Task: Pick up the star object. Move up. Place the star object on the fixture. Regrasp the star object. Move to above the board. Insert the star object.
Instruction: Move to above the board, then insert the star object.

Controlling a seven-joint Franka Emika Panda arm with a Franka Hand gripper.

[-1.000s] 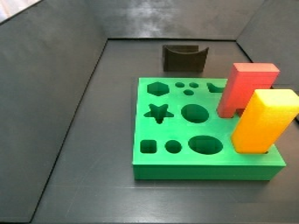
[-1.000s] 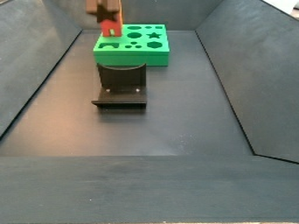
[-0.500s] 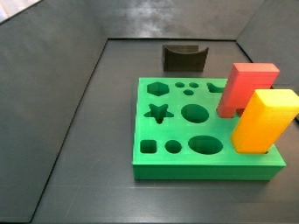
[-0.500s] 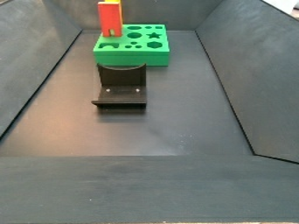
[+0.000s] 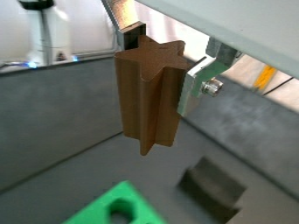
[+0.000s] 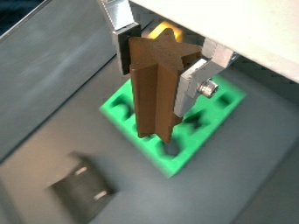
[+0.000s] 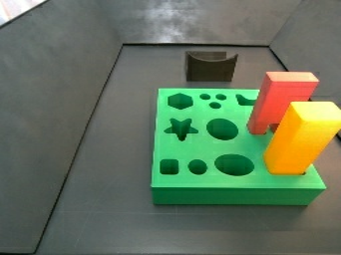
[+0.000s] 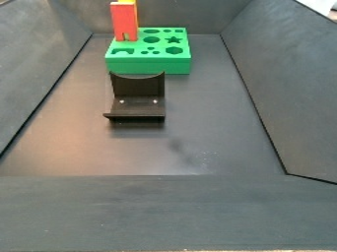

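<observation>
My gripper [image 5: 163, 66] is shut on the star object [image 5: 149, 96], a brown star-section peg that hangs upright between the silver fingers [image 5: 198, 83]. Both wrist views show the grip; the other one shows the gripper [image 6: 158, 70] and the peg [image 6: 152, 87] high over the green board [image 6: 122, 109]. The board also shows in both side views [image 7: 233, 191] [image 8: 152, 61], with its star hole open. The dark fixture [image 7: 210, 66] [image 8: 136, 98] stands on the floor beside the board and also shows in a wrist view [image 6: 79, 188]. The gripper and peg are out of both side views.
A red block [image 7: 282, 100] and a yellow block [image 7: 301, 137] stand upright in the board's holes along one edge; the red block also shows in a side view [image 8: 122, 20]. Sloping dark grey walls [image 7: 67, 90] enclose the floor.
A blurred shape over the red block at the top of a side view a second ago is gone. The board, blocks and fixture have not moved.
</observation>
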